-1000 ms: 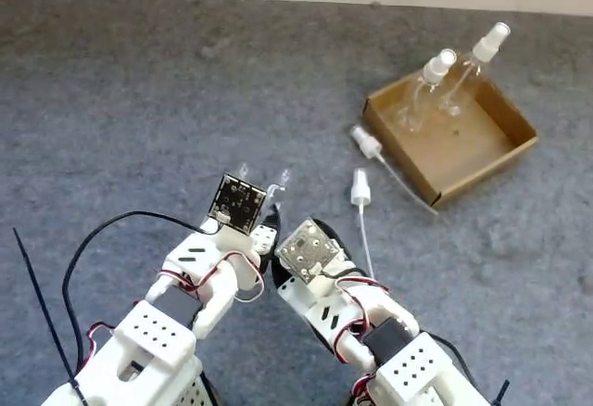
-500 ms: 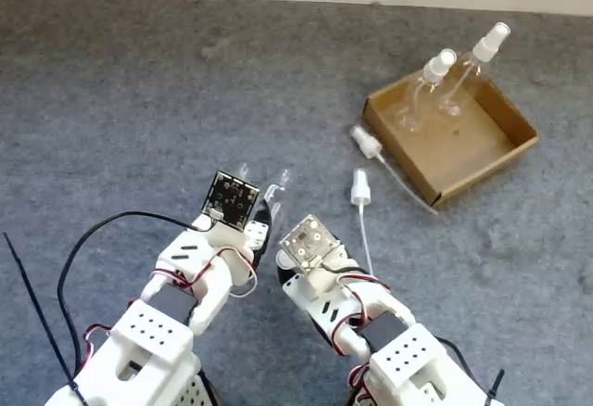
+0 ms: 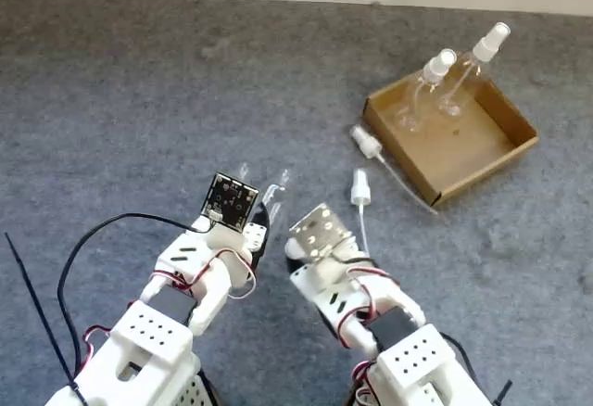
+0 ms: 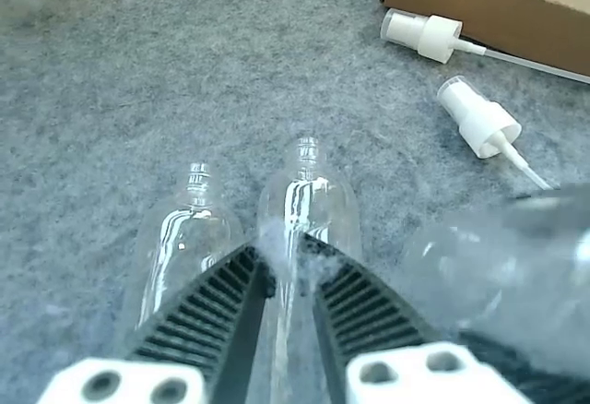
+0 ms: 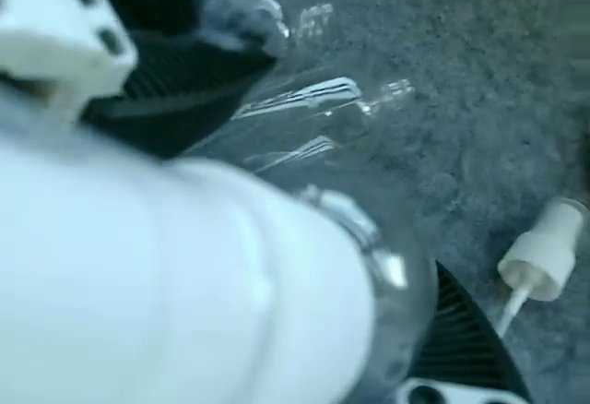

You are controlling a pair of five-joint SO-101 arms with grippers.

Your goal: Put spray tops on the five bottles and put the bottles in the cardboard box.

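Two clear bottles without tops lie on the grey carpet in front of the arms. In the left wrist view my left gripper (image 4: 288, 270) is shut over the middle bottle (image 4: 307, 196), its black fingers (image 4: 217, 307) not clasping the body. A second bottle (image 4: 189, 229) lies right beside it. My right gripper (image 5: 396, 312) holds a third bottle (image 5: 387, 261), seen blurred beside the left one (image 4: 498, 266). Two loose spray tops (image 3: 366, 141) (image 3: 360, 188) lie between the arms and the cardboard box (image 3: 519, 151). Two capped bottles (image 3: 422, 91) (image 3: 468, 72) stand in the box.
The box's near wall (image 4: 489, 3) stands just beyond the spray tops (image 4: 422, 33) (image 4: 479, 118). The two arms are close together at the front of the carpet. A black cable (image 3: 93, 239) loops to the left of the left arm.
The right arm's wrist has shifted away from the left arm toward the spray tops and tilted, with its bottle. The left arm has drawn back slightly and holds still over a bottle.
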